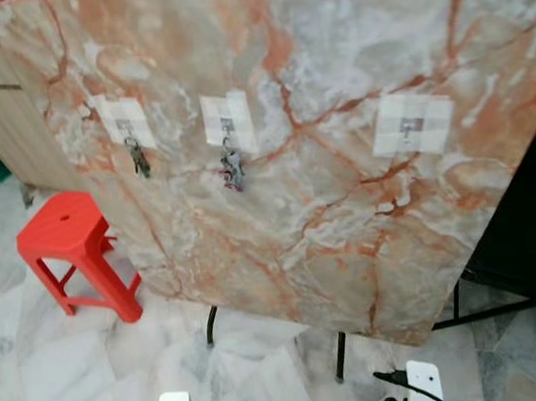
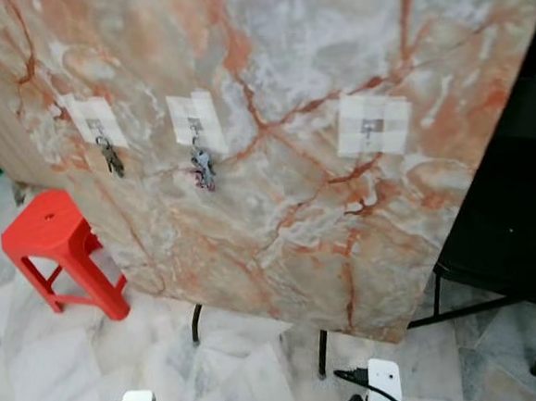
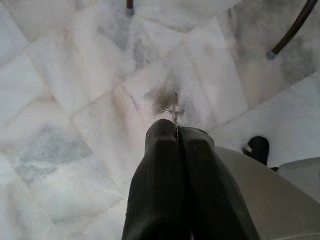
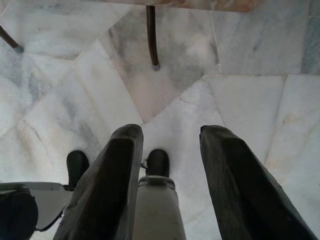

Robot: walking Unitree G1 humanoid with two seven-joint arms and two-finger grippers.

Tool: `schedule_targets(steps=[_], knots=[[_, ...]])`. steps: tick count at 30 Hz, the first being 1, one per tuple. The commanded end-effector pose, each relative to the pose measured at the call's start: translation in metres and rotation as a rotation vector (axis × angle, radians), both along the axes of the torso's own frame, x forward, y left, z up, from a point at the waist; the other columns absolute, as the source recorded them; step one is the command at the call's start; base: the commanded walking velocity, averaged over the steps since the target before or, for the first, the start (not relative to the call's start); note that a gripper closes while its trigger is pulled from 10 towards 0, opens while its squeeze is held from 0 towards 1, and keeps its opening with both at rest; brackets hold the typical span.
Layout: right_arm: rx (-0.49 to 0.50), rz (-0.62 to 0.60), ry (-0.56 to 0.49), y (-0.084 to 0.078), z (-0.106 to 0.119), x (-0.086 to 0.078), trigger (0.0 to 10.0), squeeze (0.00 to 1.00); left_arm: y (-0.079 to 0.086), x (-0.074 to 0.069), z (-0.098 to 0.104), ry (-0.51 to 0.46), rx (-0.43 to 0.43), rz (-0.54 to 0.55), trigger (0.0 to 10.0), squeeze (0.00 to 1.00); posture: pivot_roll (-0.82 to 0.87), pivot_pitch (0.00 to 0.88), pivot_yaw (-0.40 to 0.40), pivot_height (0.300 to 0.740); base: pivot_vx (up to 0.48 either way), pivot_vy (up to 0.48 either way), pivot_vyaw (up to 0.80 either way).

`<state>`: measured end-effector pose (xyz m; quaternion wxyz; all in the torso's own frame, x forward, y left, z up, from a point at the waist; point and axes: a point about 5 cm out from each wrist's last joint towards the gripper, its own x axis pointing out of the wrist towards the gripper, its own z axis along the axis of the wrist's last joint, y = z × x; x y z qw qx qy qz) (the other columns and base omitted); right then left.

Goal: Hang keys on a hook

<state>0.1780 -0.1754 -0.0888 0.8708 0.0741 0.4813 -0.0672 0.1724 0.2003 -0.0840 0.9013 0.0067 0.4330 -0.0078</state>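
**A:** What stands in front of the robot?

**B:** A large marble slab (image 1: pixel 339 158) veined in orange, leaning on thin black legs above a pale marble floor (image 3: pixel 75 100). Three white adhesive hooks sit in a row on the slab. The left hook (image 1: pixel 125 125) carries a dark bunch of keys (image 1: pixel 139 161) hanging straight down. The middle hook (image 1: pixel 228 125) carries a second bunch of keys (image 1: pixel 233 171), also hanging down. The right hook (image 1: pixel 409 124) is bare.

**A:** Where are the keys for the task?

**B:** In the left tool (image 3: pixel 176 131), low and well below the slab, over the floor. Its two black fingers are pressed together on a thin metal key ring (image 3: pixel 171 104), which sticks out past the fingertips with its long axis running on from the fingers.

**A:** And the other arm?

**B:** The right tool (image 4: pixel 170 132) hangs over the floor with its fingers spread apart, holding nothing.

**A:** Anything else nearby?

**B:** A red plastic stool (image 1: pixel 72 248) stands beside the slab's lower left edge.
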Motion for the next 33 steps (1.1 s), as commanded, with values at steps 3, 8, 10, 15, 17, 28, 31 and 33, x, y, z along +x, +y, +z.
schedule_targets(steps=[3,8,10,15,17,28,31,33], knots=[[-0.004,0.004,0.004,0.0001,-0.0005,-0.0012,10.0,0.0,0.004,0.001,0.0011,-0.005,0.008,0.007,10.0,0.0,-0.02,0.0,0.022,0.74,0.0,-0.16,0.0],[-0.004,0.004,0.004,0.0002,-0.0005,-0.0011,10.0,0.0,0.0056,0.001,0.0015,-0.006,0.01,0.009,10.0,0.0,-0.02,0.0,0.022,0.74,0.0,-0.48,0.0],[-0.005,0.003,0.004,0.0002,-0.0005,-0.001,10.0,0.0,0.0071,0.0006,0.0015,-0.006,0.01,0.013,10.0,0.0,-0.02,0.0,0.021,0.74,0.0,-0.48,0.0],[-0.009,0.0,0.004,0.0,-0.0004,-0.0008,10.0,0.0,0.0085,-0.0006,0.0013,-0.004,0.01,0.015,10.0,0.0,-0.02,0.0,0.022,0.74,0.0,-0.48,0.0],[-0.01,-0.001,0.004,-0.0001,-0.0003,-0.0005,10.0,0.0,0.0084,-0.0004,0.0014,-0.005,0.01,0.015,10.0,0.0,-0.02,0.0,0.021,0.74,0.0,-0.48,0.0],[-0.011,-0.002,0.002,-0.0001,-0.0001,-0.0002,10.0,0.0,0.007,0.0,0.0014,-0.009,0.011,0.016,10.0,0.0,-0.02,0.0,0.021,0.74,0.0,-0.48,0.0],[-0.011,0.0,0.002,0.0003,-0.0001,-0.0002,10.0,0.0,0.007,0.0002,0.0016,-0.012,0.014,0.017,10.0,0.0,-0.02,0.0,0.021,0.74,0.0,-0.48,0.0],[-0.011,0.0,0.003,0.0004,-0.0002,-0.0003,10.0,0.0,0.0071,0.0006,0.0018,-0.015,0.016,0.017,10.0,0.0,-0.02,0.0,0.021,0.74,0.0,-0.48,0.0]])
